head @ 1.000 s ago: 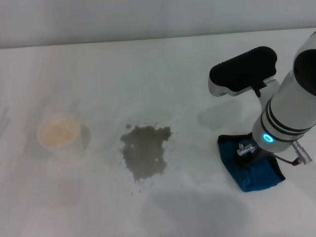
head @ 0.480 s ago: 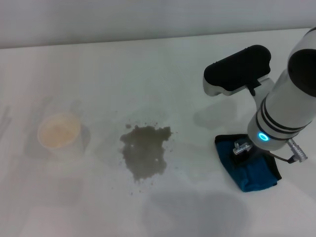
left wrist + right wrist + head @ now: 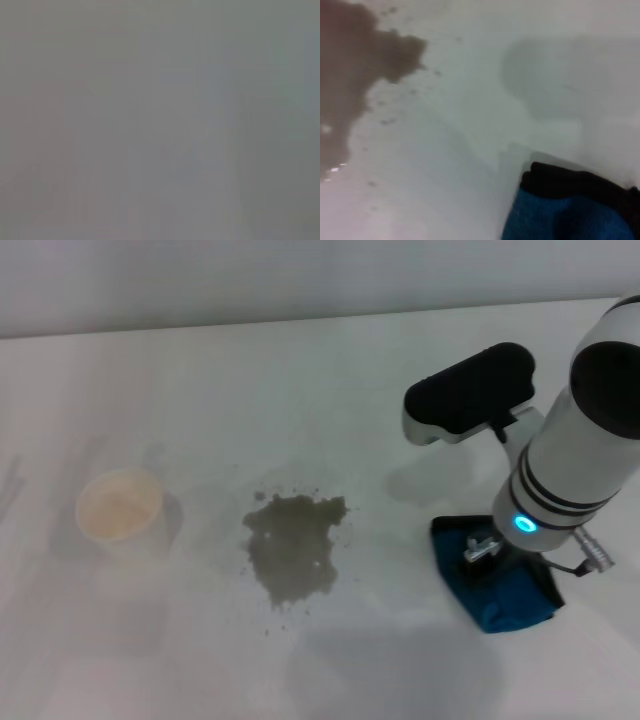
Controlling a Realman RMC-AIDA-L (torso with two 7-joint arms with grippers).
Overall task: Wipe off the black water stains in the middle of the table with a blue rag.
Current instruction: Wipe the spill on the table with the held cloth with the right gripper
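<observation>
The water stains (image 3: 293, 545) form a grey-brown blotch with specks in the middle of the white table (image 3: 300, 380); they also show in the right wrist view (image 3: 350, 75). The blue rag (image 3: 500, 592) with black edging lies bunched on the table to the right of the stains, a clear gap between them. It also shows in the right wrist view (image 3: 570, 220). My right gripper (image 3: 494, 558) is down on the rag's far part, shut on it; the wrist hides its fingers. My left gripper is out of view.
A white paper cup (image 3: 120, 508) stands upright at the left of the table, well away from the stains. The table's far edge runs along the top of the head view. The left wrist view is a plain grey blur.
My right arm has moved left toward the stains, and the blue rag has slid left with it. The stains and the cup have not moved.
</observation>
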